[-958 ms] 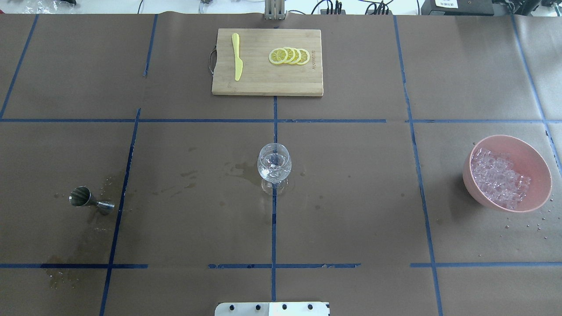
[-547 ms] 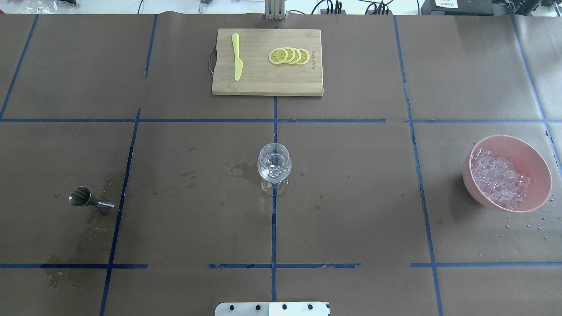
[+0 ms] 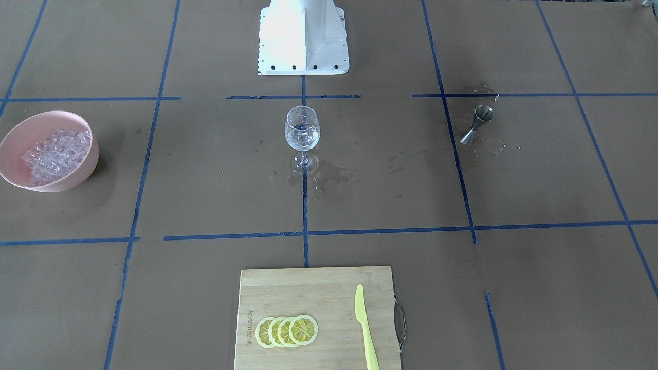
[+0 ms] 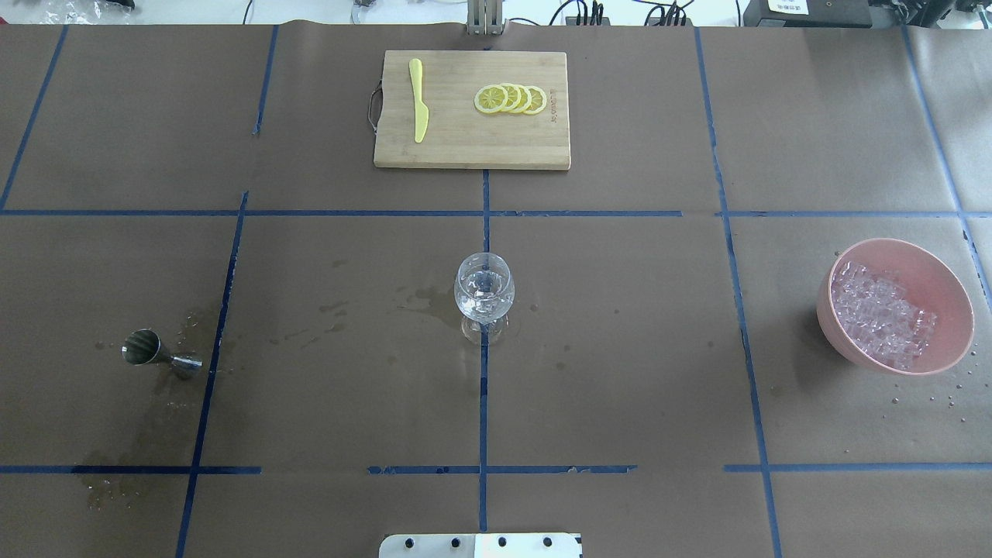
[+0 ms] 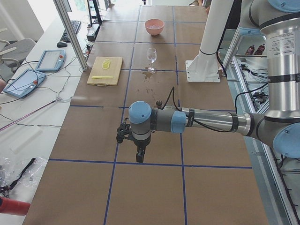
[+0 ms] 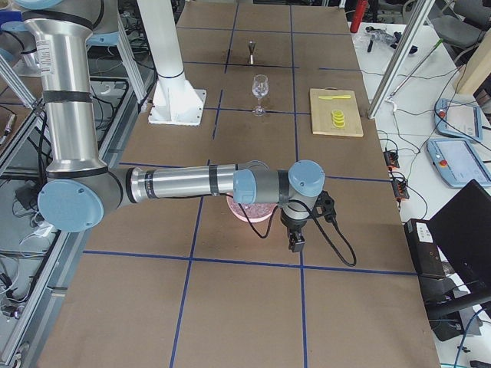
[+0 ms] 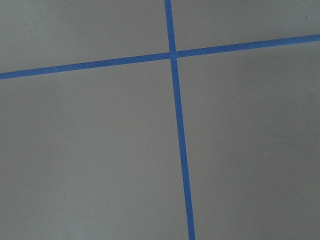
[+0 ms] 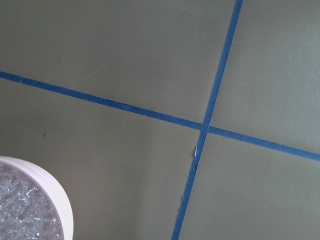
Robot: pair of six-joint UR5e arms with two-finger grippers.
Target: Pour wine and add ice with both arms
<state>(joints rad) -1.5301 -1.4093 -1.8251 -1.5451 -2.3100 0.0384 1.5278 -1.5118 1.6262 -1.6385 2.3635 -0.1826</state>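
Seemingly nothing on the counter point(image 4: 620, 387) has shifted: the wine glass point(image 4: 483, 294), far from both claws, holds ice point(image 4: 482, 301), and the jigger point(image 4: 159, 353) lies tipped, so the task looks finished. Only side views show the left claw point(image 5: 139, 157) and right claw point(image 6: 294, 242); spread or pressed together cannot be told. The pink bowl point(image 4: 949, 291) sits just beside the right one.

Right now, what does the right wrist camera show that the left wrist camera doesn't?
Only the right wrist view: the rim of the pink bowl in its lower left corner, with ice cubes inside. Only the left wrist view: nothing of its own. Both: brown paper and a crossing of blue tape lines.
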